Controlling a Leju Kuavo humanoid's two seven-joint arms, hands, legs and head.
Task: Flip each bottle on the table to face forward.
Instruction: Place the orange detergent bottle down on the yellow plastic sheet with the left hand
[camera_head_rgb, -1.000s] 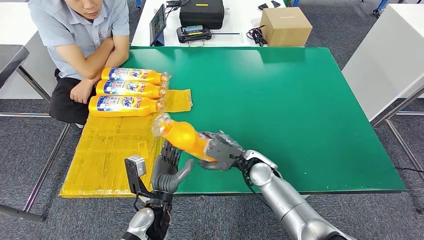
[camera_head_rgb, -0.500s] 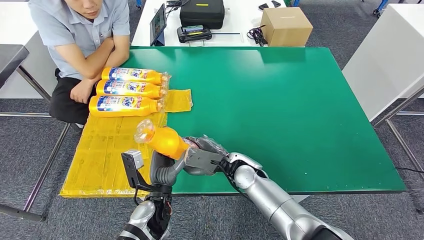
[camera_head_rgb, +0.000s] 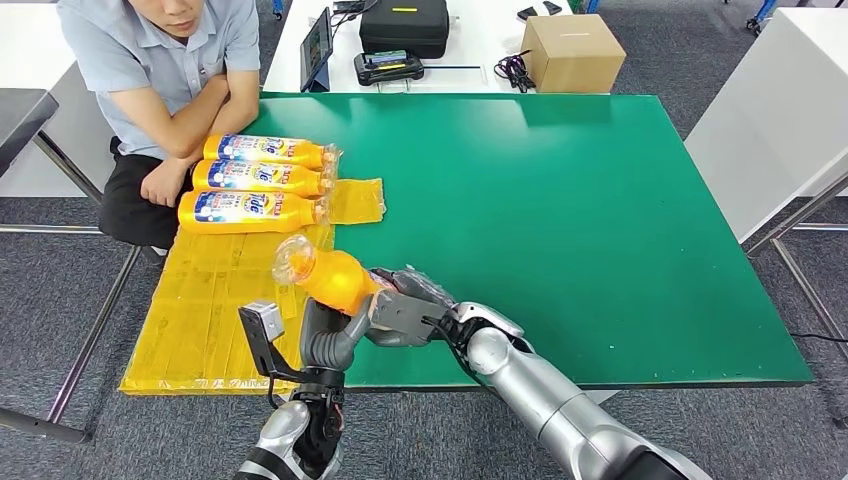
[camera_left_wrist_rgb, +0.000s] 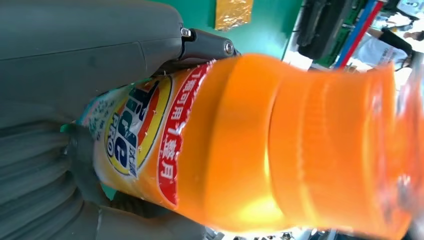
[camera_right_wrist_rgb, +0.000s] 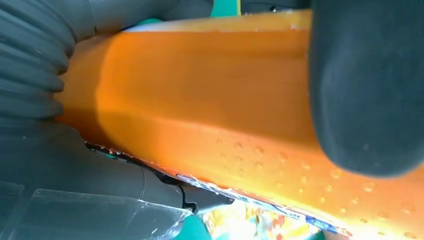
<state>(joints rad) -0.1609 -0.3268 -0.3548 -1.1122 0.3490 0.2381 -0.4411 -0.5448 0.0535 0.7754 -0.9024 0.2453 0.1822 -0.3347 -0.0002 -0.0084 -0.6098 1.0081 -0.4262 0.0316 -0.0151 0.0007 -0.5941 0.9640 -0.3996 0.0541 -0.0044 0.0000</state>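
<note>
Above the near edge of the green bench, at about seven o'clock from its centre, an orange bottle hangs in the air, tilted, with its clear-wrapped cap end pointing up toward ten o'clock. Both hands are on it. The right hand clasps the lower body from the four o'clock side, its fingers wrapped around the orange plastic. The left hand comes up from six o'clock and grips the same bottle from beneath, its thumb and fingers closed against the labelled part (the left wrist view shows the printed label under the grey thumb).

Three more bottles lie side by side on a yellow mat at the bench's ten o'clock corner, labels up, caps pointing toward three o'clock. A person in a grey shirt sits just beyond them at eleven o'clock, arms folded on the bench edge.

On a white table at twelve o'clock stand a cardboard box and a black case.
</note>
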